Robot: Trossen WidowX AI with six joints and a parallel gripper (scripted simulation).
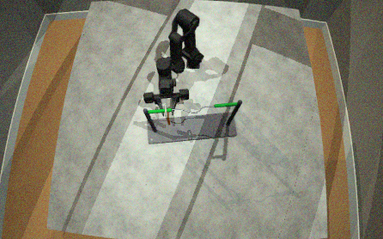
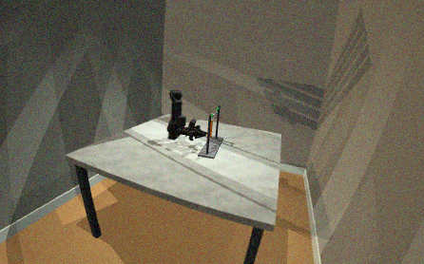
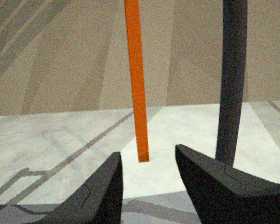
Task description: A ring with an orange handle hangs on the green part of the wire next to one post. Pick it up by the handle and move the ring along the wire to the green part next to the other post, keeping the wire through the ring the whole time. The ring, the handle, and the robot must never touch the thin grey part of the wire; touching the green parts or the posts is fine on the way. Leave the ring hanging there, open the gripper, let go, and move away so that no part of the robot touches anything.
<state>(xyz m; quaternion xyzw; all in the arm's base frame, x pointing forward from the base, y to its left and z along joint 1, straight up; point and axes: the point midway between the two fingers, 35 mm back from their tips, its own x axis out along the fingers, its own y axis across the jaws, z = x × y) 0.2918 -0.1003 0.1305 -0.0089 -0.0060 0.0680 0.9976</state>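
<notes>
The ring [image 1: 166,110] hangs around the green part [image 1: 155,112] beside the left post [image 1: 151,123] [image 3: 232,75] of the top view. Its orange handle [image 1: 168,119] [image 2: 211,128] [image 3: 136,85] hangs down. In the wrist view the handle's lower end shows ahead, between the directions of the two fingertips. My gripper [image 1: 167,113] [image 2: 205,135] [image 3: 148,155] is partly open with nothing held. Its fingers point at the handle from the robot's side. The exact gap to the handle is hard to tell. The thin grey wire [image 1: 209,107] runs to the other green part [image 1: 226,105].
The right post [image 1: 234,115] of the top camera stands at the far end of the grey base plate [image 1: 173,136] [image 2: 208,154]. The near post stands just right of the handle in the wrist view. The arm [image 1: 176,47] [image 2: 176,113] stands behind the wire on the table [image 2: 167,187].
</notes>
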